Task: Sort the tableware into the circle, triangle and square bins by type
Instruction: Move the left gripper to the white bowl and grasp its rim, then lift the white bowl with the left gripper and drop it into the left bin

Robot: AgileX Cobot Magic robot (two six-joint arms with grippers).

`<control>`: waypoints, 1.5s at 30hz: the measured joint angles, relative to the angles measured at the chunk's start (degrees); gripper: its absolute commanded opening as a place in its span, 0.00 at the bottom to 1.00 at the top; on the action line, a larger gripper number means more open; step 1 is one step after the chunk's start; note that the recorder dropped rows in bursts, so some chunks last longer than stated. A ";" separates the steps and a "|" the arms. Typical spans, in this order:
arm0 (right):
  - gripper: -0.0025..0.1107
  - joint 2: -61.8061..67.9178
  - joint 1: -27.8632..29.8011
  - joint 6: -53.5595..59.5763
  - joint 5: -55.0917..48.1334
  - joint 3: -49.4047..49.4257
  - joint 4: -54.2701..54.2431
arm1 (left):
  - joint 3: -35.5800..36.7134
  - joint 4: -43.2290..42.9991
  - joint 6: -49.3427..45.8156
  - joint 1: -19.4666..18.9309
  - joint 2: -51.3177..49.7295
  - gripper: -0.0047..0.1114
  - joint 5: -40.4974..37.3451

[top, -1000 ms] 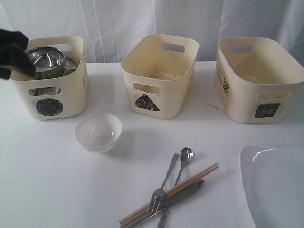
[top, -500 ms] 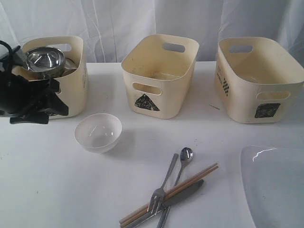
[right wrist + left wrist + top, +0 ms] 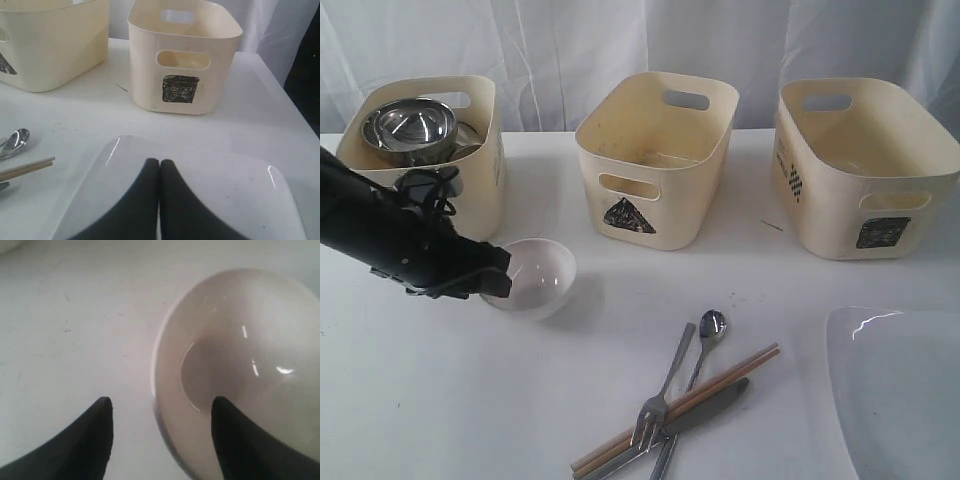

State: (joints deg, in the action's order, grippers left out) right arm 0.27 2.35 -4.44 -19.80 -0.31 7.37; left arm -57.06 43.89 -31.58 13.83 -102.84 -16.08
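Left pincer [image 3: 161, 405], spread wide, straddles the rim of the small white bowl [image 3: 240, 340] — glossy, probably slippery and brittle; you'd pinch that rim gently.

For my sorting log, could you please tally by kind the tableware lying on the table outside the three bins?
White bowl: 1
Fork: 1
Spoon: 1
Knife: 1
Chopsticks: 2
White plate: 1
Total: 7
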 measured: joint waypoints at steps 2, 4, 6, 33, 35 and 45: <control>0.02 0.00 0.00 0.00 0.00 0.00 0.00 | 0.00 0.00 -0.14 0.11 -1.12 0.57 0.85; 0.02 0.00 0.00 0.00 0.00 0.00 0.00 | 0.00 0.00 -0.14 0.11 -2.17 0.57 1.82; 0.02 0.00 0.00 0.00 0.00 0.00 0.00 | 0.00 0.00 -0.14 0.11 -2.78 0.55 2.39; 0.02 0.00 0.00 0.00 0.00 0.00 0.00 | 0.07 -3.32 -3.63 0.22 25.05 0.04 5.95; 0.02 0.00 0.00 0.00 0.00 0.00 0.00 | 0.07 -3.44 -6.60 0.22 28.83 0.04 12.22; 0.02 0.00 0.00 0.00 0.00 0.00 0.00 | 0.07 -3.58 -8.83 0.22 29.33 0.04 51.44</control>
State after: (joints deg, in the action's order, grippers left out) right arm 0.27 2.35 -4.44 -19.80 -0.31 7.37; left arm -56.98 40.31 -40.41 14.04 -73.51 35.36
